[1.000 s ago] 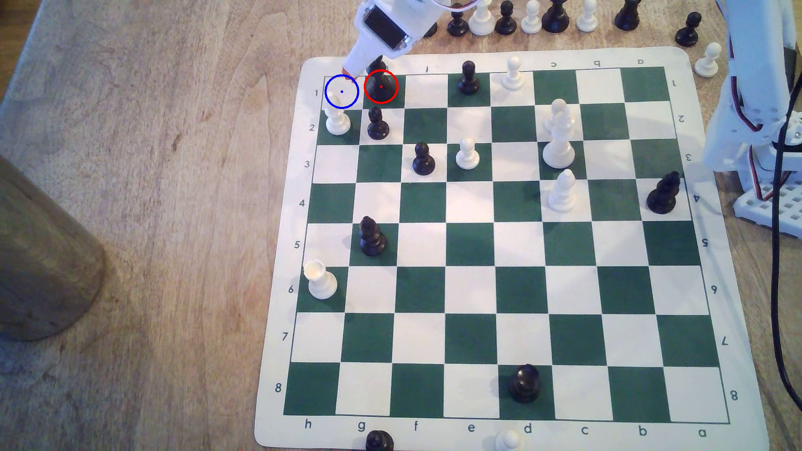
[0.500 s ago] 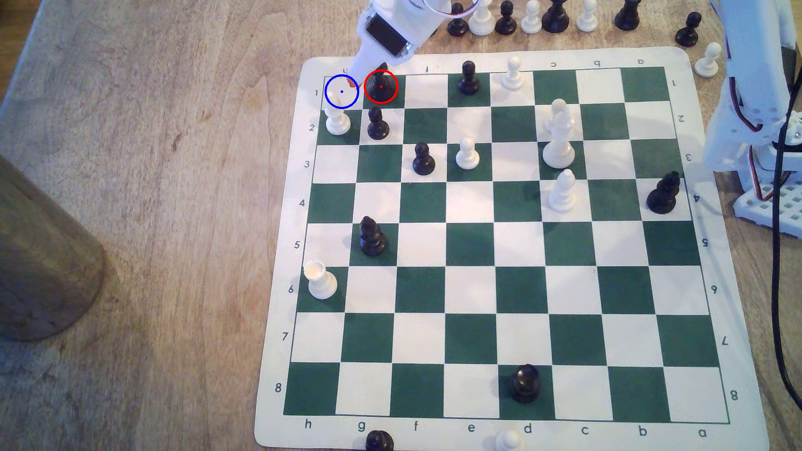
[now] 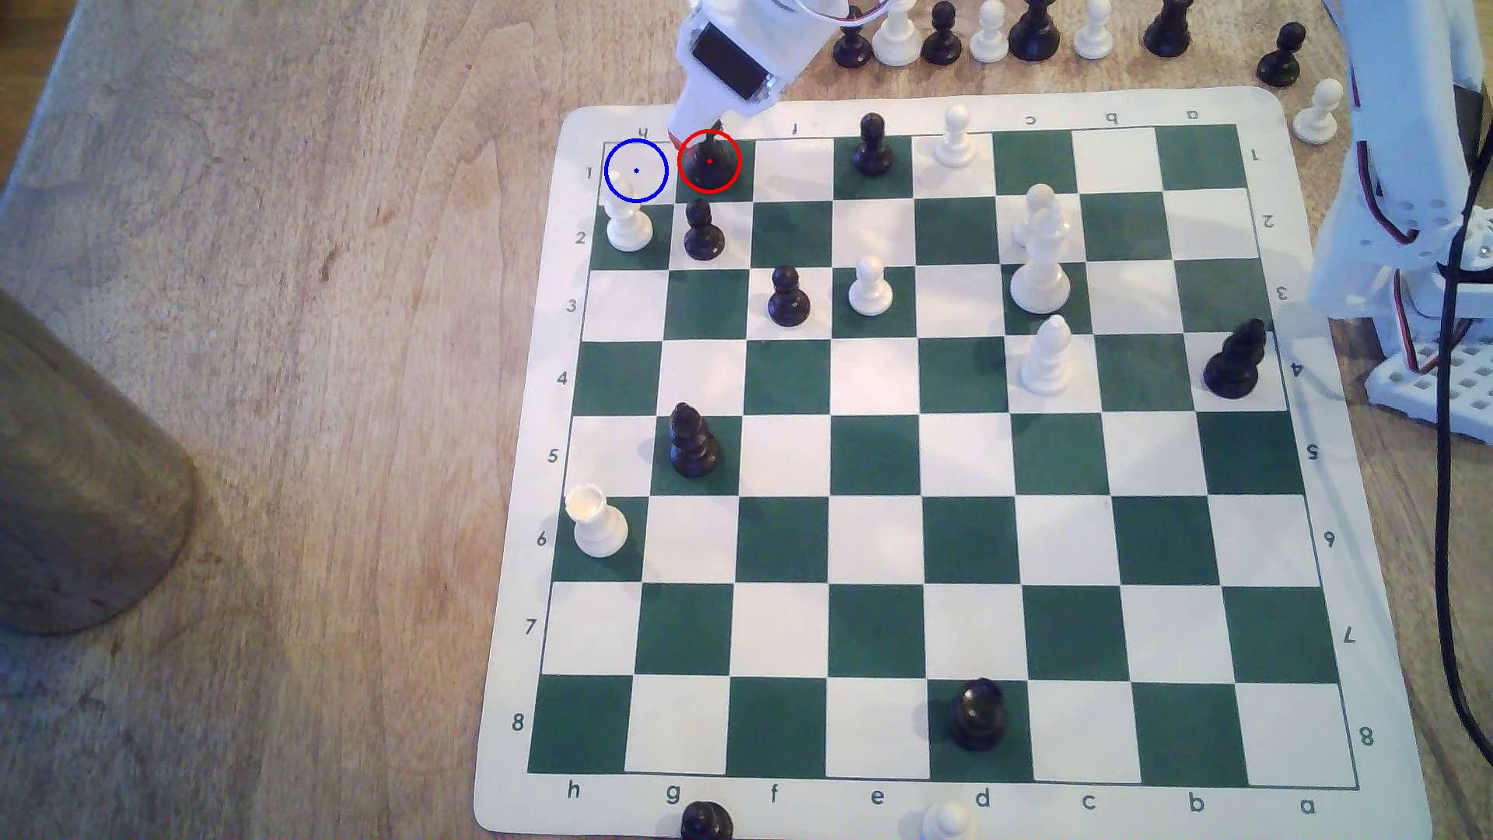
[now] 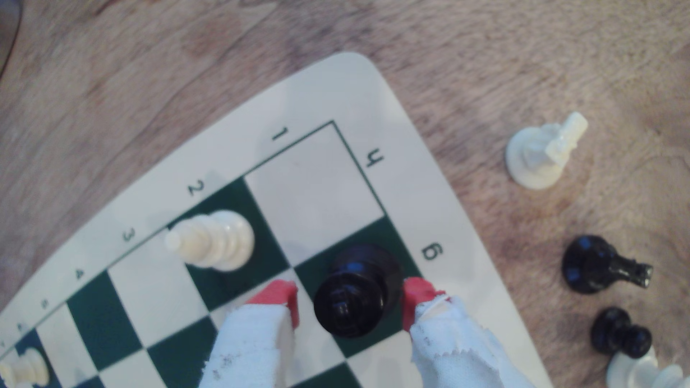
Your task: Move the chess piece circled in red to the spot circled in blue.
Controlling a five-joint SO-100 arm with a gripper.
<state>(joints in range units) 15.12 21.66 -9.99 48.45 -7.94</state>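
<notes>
The red-circled tall black piece (image 3: pixel 709 161) stands upright on its dark green square in the board's far corner row. In the wrist view its crown (image 4: pixel 349 302) sits between my two red-tipped fingers (image 4: pixel 278 294). One tip shows a small gap to it and the other is very close. My gripper (image 3: pixel 695 136) comes down from above and is open around the piece (image 4: pixel 351 298). The blue-circled cream square (image 3: pixel 637 170) is the corner square just to the exterior view's left of the piece, and it is bare (image 4: pixel 313 194).
A white piece (image 3: pixel 628 226) and a black pawn (image 3: pixel 703 234) stand one row nearer than the two circled squares. Captured pieces (image 3: pixel 986 32) line the table behind the board. A wooden cylinder (image 3: pixel 81 485) stands at the exterior view's left; the arm's base (image 3: pixel 1422 242) at its right.
My gripper has shifted toward the exterior view's right, from over the blue circle's edge to straddling the red-circled piece. The piece has not moved.
</notes>
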